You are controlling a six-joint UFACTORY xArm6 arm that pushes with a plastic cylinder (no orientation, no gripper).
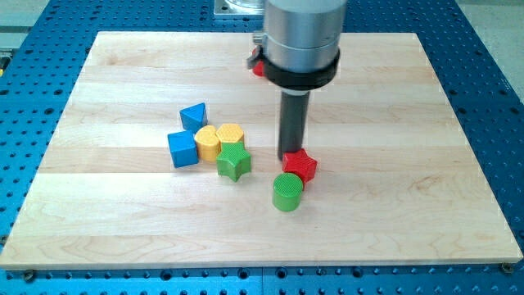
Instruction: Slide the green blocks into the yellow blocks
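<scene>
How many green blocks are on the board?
2. The green star touches the yellow blocks left of centre; the green cylinder stands below the red star. None seems hidden.

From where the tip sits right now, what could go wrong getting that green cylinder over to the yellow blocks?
My tip sits at the red star, which touches the green cylinder. Pushing from here would likely drag the red star along. The green star already rests against the yellow blocks, so the cylinder may hit it first and scatter the cluster, nudging the blue cube too.
</scene>
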